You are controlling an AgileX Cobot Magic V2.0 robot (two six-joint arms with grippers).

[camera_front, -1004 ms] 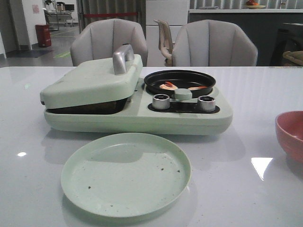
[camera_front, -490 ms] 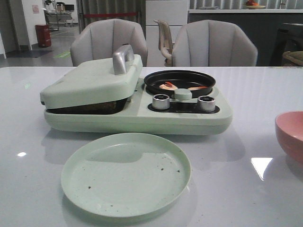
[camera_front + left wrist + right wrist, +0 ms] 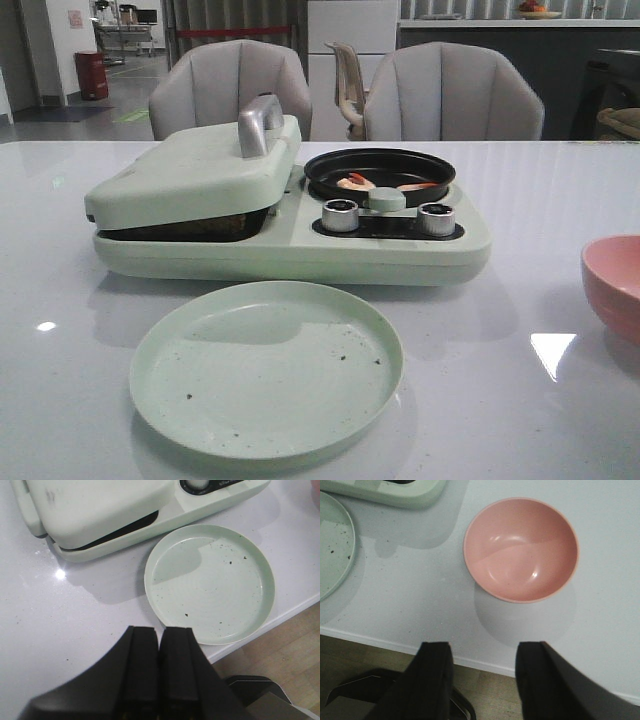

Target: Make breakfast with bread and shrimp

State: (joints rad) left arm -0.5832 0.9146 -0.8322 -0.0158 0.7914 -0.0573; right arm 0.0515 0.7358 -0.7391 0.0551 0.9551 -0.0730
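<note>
— Front view first: what is sitting on the table [image 3: 560, 190]?

— A pale green breakfast maker [image 3: 290, 225] is standing in the middle, with its lid [image 3: 195, 170] lying almost shut on the left half and a silver handle [image 3: 258, 122] sticking up from it. On its right half a round black pan [image 3: 380, 170] is holding the shrimp [image 3: 356, 181], a few small pink-and-orange pieces lying in the pan's near part. Two silver knobs [image 3: 340, 214] are facing us below the pan.

— And the bread?

— Something dark is showing in the gap under the lid, but I cannot tell whether it is bread.

— What is lying nearer?

— A round green plate [image 3: 266, 368] is resting just in front of the machine, speckled with dark crumbs. A pink bowl [image 3: 612, 285] is sitting at the right edge, well apart from the plate.

— How are the grippers looking?

— In the left wrist view the left gripper [image 3: 159, 667] is hanging above the near table edge beside the plate, its two black fingers pressed together with nothing between them. In the right wrist view the right gripper [image 3: 482, 677] is hovering over the near edge by the bowl, its fingers spread wide apart and holding nothing.
</note>
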